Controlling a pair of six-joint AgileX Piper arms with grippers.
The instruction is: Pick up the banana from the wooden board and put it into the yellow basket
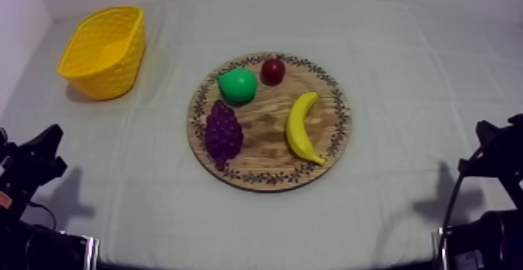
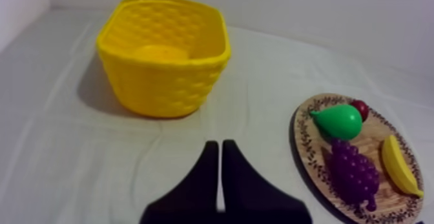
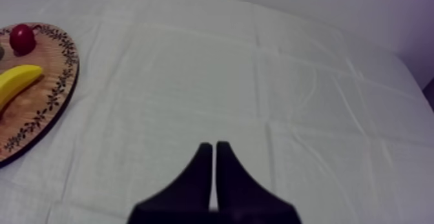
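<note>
The banana (image 1: 302, 127) lies on the right half of the round wooden board (image 1: 331, 145), also seen as the banana (image 2: 400, 166) and the banana (image 3: 16, 81). An empty yellow basket (image 1: 103, 51) stands at the far left of the table, the same basket (image 2: 165, 54) lying ahead of my left gripper (image 2: 216, 150), whose fingers lie together in a narrow wedge over bare cloth. My right gripper (image 3: 214, 150) is likewise shut on nothing, off to the right of the board (image 3: 45, 104). In the top view my left gripper (image 1: 48, 142) rests low at the left and my right gripper (image 1: 490, 137) low at the right.
Also on the board are a green pear (image 1: 238, 85), a small red fruit (image 1: 272, 71) and a purple bunch of grapes (image 1: 222, 131). The grey-white cloth (image 1: 405, 71) spreads bare to the right of the board and along the front.
</note>
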